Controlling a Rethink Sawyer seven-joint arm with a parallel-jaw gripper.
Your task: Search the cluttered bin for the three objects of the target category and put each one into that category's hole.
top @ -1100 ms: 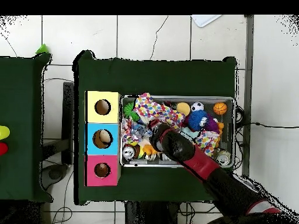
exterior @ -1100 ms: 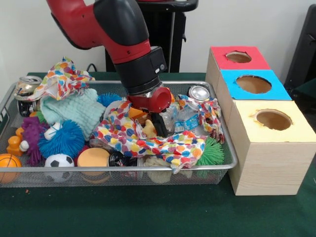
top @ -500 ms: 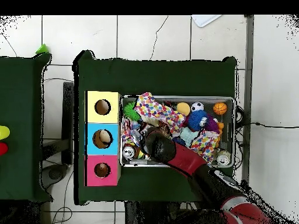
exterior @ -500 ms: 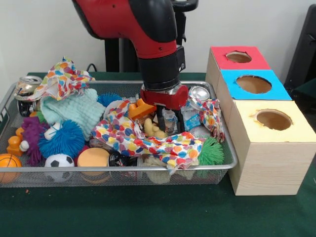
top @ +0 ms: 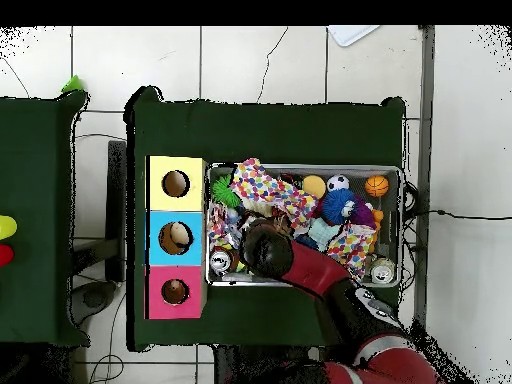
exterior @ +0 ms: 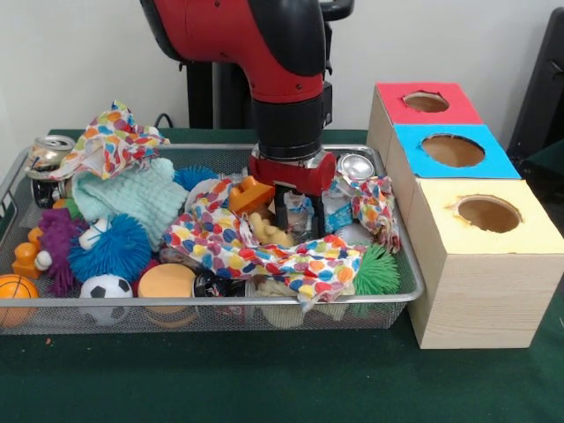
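Observation:
My gripper (exterior: 295,214) hangs low in the right middle of the wire bin (exterior: 264,301), open, with a crumpled clear plastic bottle (exterior: 300,214) between its fingers. An orange toy (exterior: 251,194) and a yellow toy (exterior: 269,232) lie just to its left. A silver can (exterior: 356,165) stands behind it on the right. Beside the bin stand three boxes with round holes: red (exterior: 397,107), blue (exterior: 498,165) and yellow (exterior: 533,236). In the overhead view the arm (top: 300,268) covers the gripper.
A dotted cloth (exterior: 264,253) sprawls over the bin's front middle, another (exterior: 110,137) at the back left. A teal cloth (exterior: 128,198), blue spiky ball (exterior: 110,248), green spiky ball (exterior: 381,269), soccer ball (exterior: 106,288), basketball (exterior: 16,295) and a dented can (exterior: 46,154) fill the rest.
The arm swung upright and the gripper barely moved sideways, staying by the clear bottle. Over the last half second it shifted only slightly left.

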